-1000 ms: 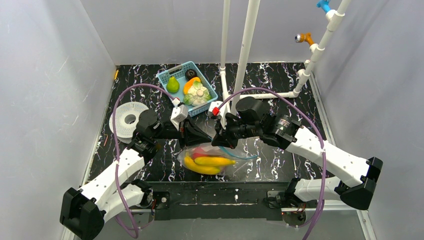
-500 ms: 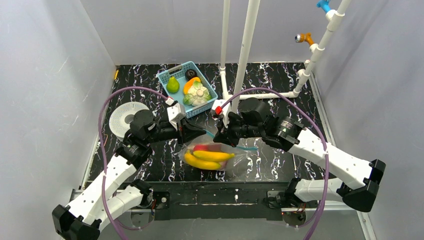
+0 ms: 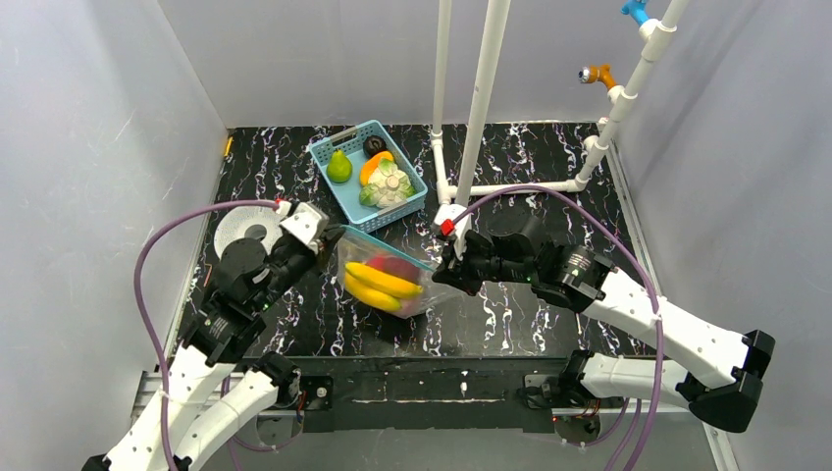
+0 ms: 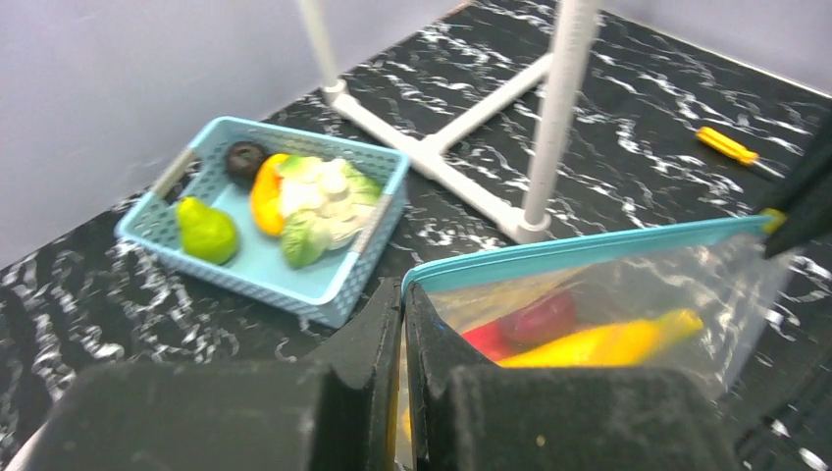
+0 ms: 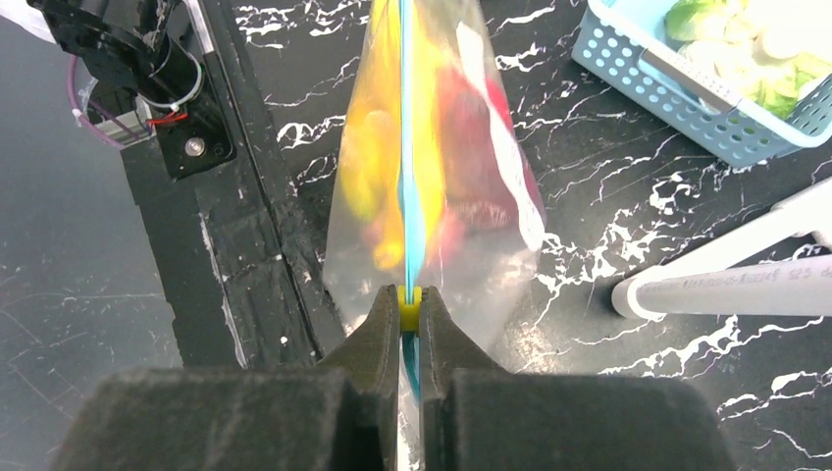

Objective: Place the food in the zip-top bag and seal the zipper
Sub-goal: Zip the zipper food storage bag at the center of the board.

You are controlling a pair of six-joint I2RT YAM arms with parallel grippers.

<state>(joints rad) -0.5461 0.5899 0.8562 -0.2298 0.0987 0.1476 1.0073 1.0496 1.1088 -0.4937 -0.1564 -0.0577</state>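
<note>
Above table [image 3: 549, 167]: left hand [image 4: 403, 294], right hand [image 5: 410, 306] pinch zipper [image 4: 589, 249] ends (bag [image 4: 677, 285] taut).

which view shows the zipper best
Left wrist: the zipper runs side-on across the frame, with nearly its whole length visible. Right wrist sees it edge-on, as a thin line. Top external shows it small and distant.
</note>
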